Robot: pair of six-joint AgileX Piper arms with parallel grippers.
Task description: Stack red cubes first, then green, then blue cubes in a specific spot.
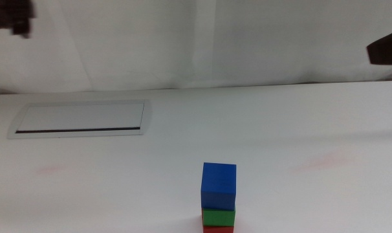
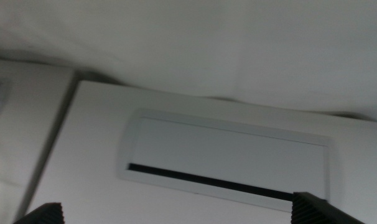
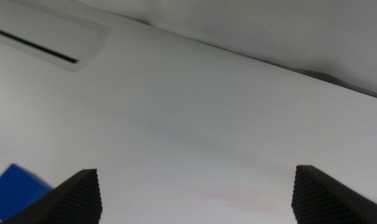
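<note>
A stack of three cubes stands on the white tabletop at the near middle: the blue cube (image 1: 218, 184) on top, the green cube (image 1: 218, 216) under it, and the red cube (image 1: 218, 229) at the bottom, cut by the picture's edge. The blue cube's corner also shows in the right wrist view (image 3: 17, 190). My left gripper (image 2: 176, 205) is open and empty, raised at the far left (image 1: 11, 16). My right gripper (image 3: 195, 176) is open and empty, raised at the far right (image 1: 385, 50). Neither touches the stack.
A grey-framed flat panel (image 1: 79, 119) with a dark slot lies in the table at the far left; it also shows in the left wrist view (image 2: 226, 162) and the right wrist view (image 3: 45, 37). A white curtain hangs behind the table.
</note>
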